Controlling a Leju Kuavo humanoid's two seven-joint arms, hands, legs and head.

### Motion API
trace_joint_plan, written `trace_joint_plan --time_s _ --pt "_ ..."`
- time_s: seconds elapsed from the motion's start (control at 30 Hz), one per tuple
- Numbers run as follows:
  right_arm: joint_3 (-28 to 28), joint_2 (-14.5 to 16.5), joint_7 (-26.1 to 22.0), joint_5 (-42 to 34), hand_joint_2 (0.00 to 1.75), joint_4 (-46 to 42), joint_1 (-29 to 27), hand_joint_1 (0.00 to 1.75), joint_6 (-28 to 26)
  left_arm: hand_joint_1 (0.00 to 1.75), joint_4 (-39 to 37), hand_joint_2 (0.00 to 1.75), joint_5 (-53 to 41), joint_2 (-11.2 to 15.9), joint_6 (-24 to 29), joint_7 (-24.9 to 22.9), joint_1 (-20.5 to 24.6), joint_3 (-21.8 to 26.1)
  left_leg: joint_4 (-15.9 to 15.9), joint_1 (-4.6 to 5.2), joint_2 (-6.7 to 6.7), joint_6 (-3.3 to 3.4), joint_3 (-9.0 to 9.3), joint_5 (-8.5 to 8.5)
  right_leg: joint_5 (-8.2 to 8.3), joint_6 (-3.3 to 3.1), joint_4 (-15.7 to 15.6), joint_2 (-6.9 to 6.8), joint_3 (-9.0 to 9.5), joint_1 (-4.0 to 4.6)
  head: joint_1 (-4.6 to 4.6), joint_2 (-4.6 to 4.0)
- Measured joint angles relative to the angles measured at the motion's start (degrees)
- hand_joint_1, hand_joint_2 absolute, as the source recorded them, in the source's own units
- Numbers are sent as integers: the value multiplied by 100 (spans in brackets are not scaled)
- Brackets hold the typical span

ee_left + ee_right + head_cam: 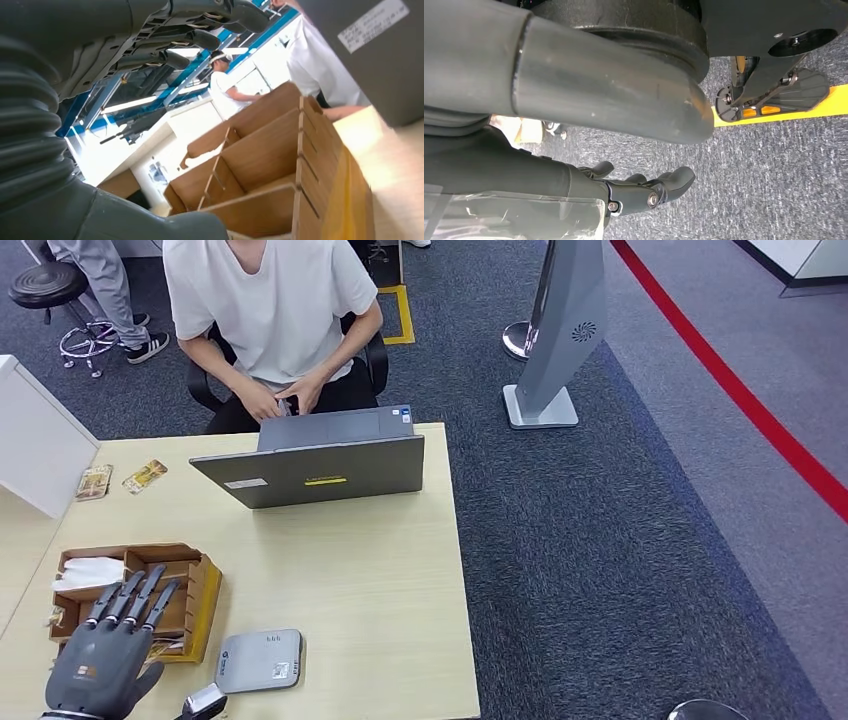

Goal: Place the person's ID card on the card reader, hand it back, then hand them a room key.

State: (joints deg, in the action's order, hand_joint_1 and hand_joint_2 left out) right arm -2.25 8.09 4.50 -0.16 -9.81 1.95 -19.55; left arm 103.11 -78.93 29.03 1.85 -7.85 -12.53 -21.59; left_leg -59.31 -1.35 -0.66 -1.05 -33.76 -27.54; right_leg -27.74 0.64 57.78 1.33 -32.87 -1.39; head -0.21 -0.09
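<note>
1. Left hand [100, 660] hovers palm down over the near corner of the tabletop [380, 590], fingers straight and apart, holding nothing; it looks parked ready to receive a card.
2. Reader [258, 660], a flat grey pad, lies just right of that hand, within easy reach, probably so a card can be laid on it in a short move. A small mark shows on its near right corner; I cannot read it.
3. Tray [205, 590], a wooden divided box, sits under and just beyond the fingers; room keys may be stored there, but I cannot tell which item is one.
4. ID card: none plainly visible. The person [270, 300] sits well beyond the hand, behind the laptop [320, 475], both hands together at something small.
5. Laptop lid carries a yellow strip and a white sticker, both illegible.
6. Right hand [644, 192] hangs above carpet, fingers loosely curled, empty.
</note>
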Motion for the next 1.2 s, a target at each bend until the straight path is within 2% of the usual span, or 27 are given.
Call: trace_joint_plan --time_s 0.53,1.2 --pt "0 0 1 39 0 0 -1 0 0 0 -296 175 97 -53 -1 10 61 0 0 0 0 0 -1 0 0 0 0 0 0 0 -1 0" --pt "0 0 20 50 0 0 -2 0 1 0 -296 175 0 -55 -12 -271 -9 0 0 0 0 0 -1 0 0 0 0 0 0 0 -1 0"
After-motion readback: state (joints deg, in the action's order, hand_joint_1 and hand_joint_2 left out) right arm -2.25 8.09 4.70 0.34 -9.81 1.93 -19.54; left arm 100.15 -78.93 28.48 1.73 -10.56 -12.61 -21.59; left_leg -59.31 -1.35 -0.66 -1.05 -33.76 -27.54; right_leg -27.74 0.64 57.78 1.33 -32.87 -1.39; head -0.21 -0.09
